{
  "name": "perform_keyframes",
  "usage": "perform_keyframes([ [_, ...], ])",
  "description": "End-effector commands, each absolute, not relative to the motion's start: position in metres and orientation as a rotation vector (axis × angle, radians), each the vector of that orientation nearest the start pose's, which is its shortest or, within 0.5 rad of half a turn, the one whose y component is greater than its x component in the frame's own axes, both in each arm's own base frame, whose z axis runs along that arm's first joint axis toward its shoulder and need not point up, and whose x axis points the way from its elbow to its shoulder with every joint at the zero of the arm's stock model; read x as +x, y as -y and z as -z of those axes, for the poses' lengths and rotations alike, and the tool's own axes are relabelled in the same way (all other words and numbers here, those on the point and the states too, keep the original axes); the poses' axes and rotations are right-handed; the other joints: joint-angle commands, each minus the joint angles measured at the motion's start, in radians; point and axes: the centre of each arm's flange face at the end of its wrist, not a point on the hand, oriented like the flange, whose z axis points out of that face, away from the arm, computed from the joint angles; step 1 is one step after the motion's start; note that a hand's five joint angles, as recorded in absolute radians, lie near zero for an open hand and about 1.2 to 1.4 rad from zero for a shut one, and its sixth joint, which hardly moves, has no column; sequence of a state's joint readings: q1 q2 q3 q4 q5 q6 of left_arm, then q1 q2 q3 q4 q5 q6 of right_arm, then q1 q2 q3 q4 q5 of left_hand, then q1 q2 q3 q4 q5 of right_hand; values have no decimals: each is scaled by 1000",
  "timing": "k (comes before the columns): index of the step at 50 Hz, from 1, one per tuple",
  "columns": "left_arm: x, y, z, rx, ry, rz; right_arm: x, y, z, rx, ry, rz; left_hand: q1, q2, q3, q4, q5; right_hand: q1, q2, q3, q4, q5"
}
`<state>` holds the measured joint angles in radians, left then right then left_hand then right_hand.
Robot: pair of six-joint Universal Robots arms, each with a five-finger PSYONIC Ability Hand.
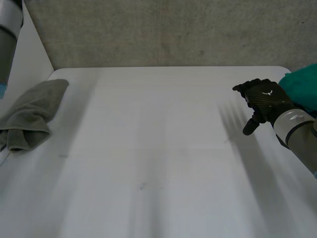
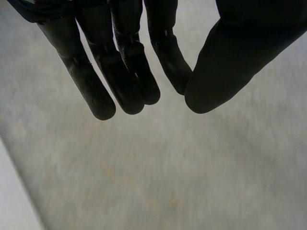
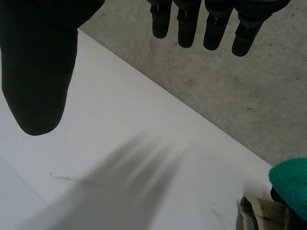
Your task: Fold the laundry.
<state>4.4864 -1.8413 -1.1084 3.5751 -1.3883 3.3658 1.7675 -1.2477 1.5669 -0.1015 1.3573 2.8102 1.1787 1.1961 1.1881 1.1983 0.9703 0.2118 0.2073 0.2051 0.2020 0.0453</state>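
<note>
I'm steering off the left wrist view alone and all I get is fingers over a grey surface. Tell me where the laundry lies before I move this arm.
Observer: A grey towel lies crumpled at the left edge of the white table, toward the far corner.
Operator: Good. Now give me the other side.
Observer: A teal cloth sits at the table's right edge, just behind the right hand, which hovers there with relaxed fingers and holds nothing.
</note>
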Motion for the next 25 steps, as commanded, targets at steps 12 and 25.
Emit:
perform_keyframes([
  [12,-140,417,-233,487,-1782,2050,209,319,-209,-826,-2229,1898,-1004,-1022,-1014,-1024,-970,-37,-33,-31,-27,-45],
  [25,-69,446,-146,550,-1783,1722,214,316,-200,-841,-2243,1861,-1004,-1022,-1014,-1024,-970,-37,-33,-31,-27,-45],
])
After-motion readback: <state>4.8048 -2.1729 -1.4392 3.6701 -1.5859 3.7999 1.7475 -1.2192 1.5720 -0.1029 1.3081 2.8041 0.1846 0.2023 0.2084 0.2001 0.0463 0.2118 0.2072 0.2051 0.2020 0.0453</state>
